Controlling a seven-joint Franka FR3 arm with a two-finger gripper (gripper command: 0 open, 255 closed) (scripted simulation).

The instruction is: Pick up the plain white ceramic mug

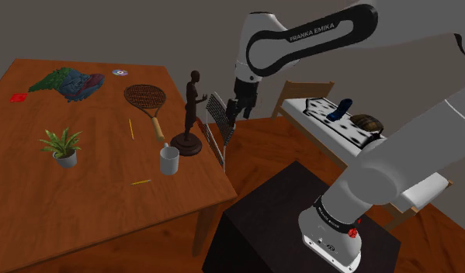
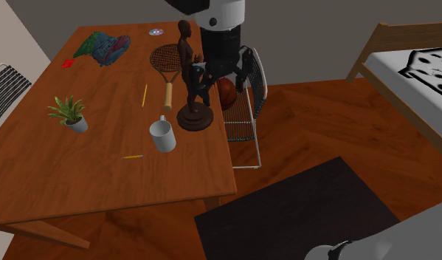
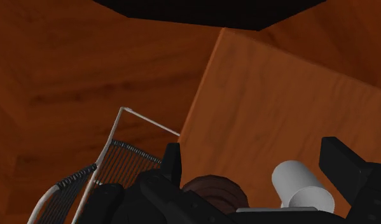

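Across the wooden table (image 1: 83, 209), toward the shoulder view's left, a small potted plant (image 1: 61, 146) is standing, and a blue-green bundle (image 1: 67, 83) is lying at the far side behind it. Moving right, a racket (image 1: 147, 103) is lying flat. Nearer to me, the white mug (image 1: 169, 160) is standing upright close to the table's right edge, just beside the round base of a dark figurine (image 1: 190, 115). Further right, past the table edge, the gripper (image 1: 230, 121) is hanging over a wire chair (image 1: 217, 105), well apart from the mug. In the wrist view I am seeing the fingers (image 3: 173, 165) standing apart and clasping nothing. The mug (image 3: 297, 184) is showing between them on the tabletop, with neither finger touching it.
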